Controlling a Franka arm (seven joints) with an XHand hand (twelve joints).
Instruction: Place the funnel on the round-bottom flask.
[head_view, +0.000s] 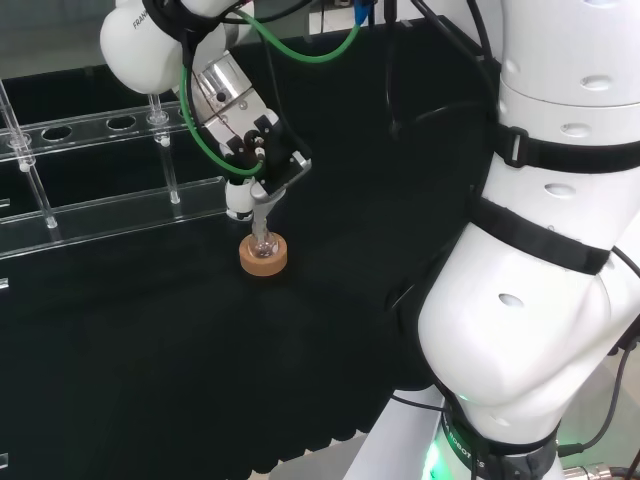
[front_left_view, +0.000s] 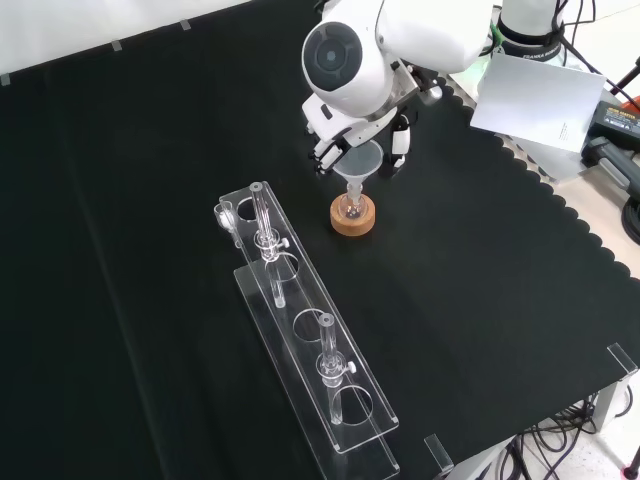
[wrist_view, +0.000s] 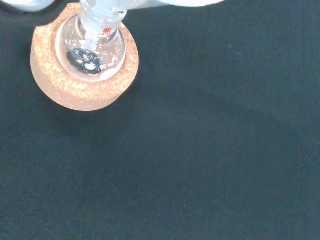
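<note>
where arm hides robot hand, funnel over flask

Robotics lab bench, set up with chemistry glassware. Black cloth with a scalloped edge over the bench — clear acrylic test-tube rack with glass tubes on it, small round-bottom flask on a cork ring, funnel over it. White arm links with green cable and loose cabling off the bench edge — typical research rig. Paper sheet and some equipment at the far corner in the front view.
</note>
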